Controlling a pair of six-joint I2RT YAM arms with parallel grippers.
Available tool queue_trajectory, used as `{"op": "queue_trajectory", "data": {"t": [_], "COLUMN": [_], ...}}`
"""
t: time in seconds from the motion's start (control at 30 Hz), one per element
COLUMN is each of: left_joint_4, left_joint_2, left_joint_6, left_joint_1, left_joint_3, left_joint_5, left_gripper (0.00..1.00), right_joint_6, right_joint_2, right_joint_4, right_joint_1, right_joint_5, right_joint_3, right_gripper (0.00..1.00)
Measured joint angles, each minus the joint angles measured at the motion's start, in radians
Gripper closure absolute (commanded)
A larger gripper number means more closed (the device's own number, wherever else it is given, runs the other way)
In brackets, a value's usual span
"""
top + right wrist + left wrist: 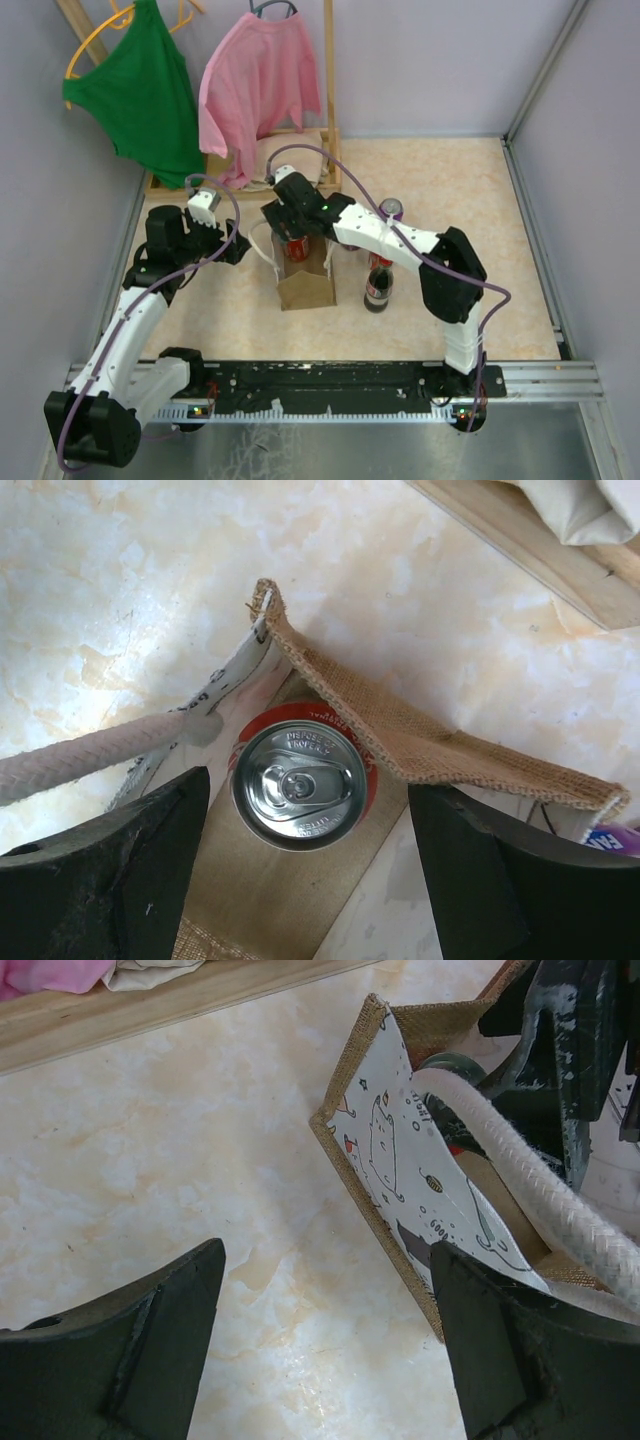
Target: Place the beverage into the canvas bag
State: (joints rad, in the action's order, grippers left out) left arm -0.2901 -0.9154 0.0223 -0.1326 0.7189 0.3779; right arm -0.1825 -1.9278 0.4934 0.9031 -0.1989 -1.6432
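The canvas bag (305, 288) stands open mid-table, tan burlap with a printed white lining (395, 1145) and white rope handles (530, 1195). A red soda can (300, 785) stands upright inside it on the bag's floor, silver top facing up; it also shows in the top view (297, 247). My right gripper (308, 820) is open straight above the can, jaws wide on either side and not touching it. My left gripper (325, 1350) is open and empty at the bag's left wall (345, 1155), its fingers clear of the bag.
A dark cola bottle (378, 285) stands just right of the bag, and a purple-topped can (390, 209) behind it. A wooden rack base (240, 175) with a green top (145, 85), a pink top (255, 85) and beige cloth sits at the back.
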Motion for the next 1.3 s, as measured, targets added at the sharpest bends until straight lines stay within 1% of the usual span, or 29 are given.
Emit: {"op": "queue_trajectory", "data": {"t": [0.27, 0.47, 0.57, 0.67, 0.83, 0.93, 1.07, 1.17, 1.3], "left_joint_4": [0.000, 0.000, 0.000, 0.000, 0.000, 0.000, 0.000, -0.001, -0.002], "left_joint_2": [0.000, -0.005, -0.006, -0.006, -0.006, -0.006, -0.006, -0.006, -0.006], "left_joint_6": [0.000, 0.000, 0.000, 0.000, 0.000, 0.000, 0.000, 0.001, 0.005], "left_joint_1": [0.000, 0.000, 0.000, 0.000, 0.000, 0.000, 0.000, 0.000, 0.000], "left_joint_3": [0.000, 0.000, 0.000, 0.000, 0.000, 0.000, 0.000, 0.000, 0.000], "left_joint_5": [0.001, 0.001, 0.001, 0.002, 0.005, 0.008, 0.013, 0.020, 0.025], "left_gripper": [0.11, 0.11, 0.11, 0.11, 0.11, 0.11, 0.11, 0.11, 0.11], "right_joint_6": [0.011, 0.050, 0.059, 0.034, -0.048, -0.074, -0.089, -0.092, -0.099], "right_joint_2": [0.071, 0.151, 0.177, 0.180, 0.119, 0.074, 0.018, -0.010, -0.031], "right_joint_4": [-0.003, -0.063, -0.068, -0.029, 0.172, 0.282, 0.389, 0.439, 0.473], "right_joint_1": [0.000, -0.001, -0.021, -0.100, -0.375, -0.507, -0.578, -0.593, -0.598], "right_joint_5": [-0.051, -0.133, -0.177, -0.196, -0.181, -0.138, -0.041, 0.037, 0.100], "right_joint_3": [-0.021, -0.117, -0.181, -0.272, -0.443, -0.449, -0.380, -0.306, -0.252], "right_gripper": [0.19, 0.18, 0.18, 0.19, 0.20, 0.20, 0.20, 0.20, 0.20]}}
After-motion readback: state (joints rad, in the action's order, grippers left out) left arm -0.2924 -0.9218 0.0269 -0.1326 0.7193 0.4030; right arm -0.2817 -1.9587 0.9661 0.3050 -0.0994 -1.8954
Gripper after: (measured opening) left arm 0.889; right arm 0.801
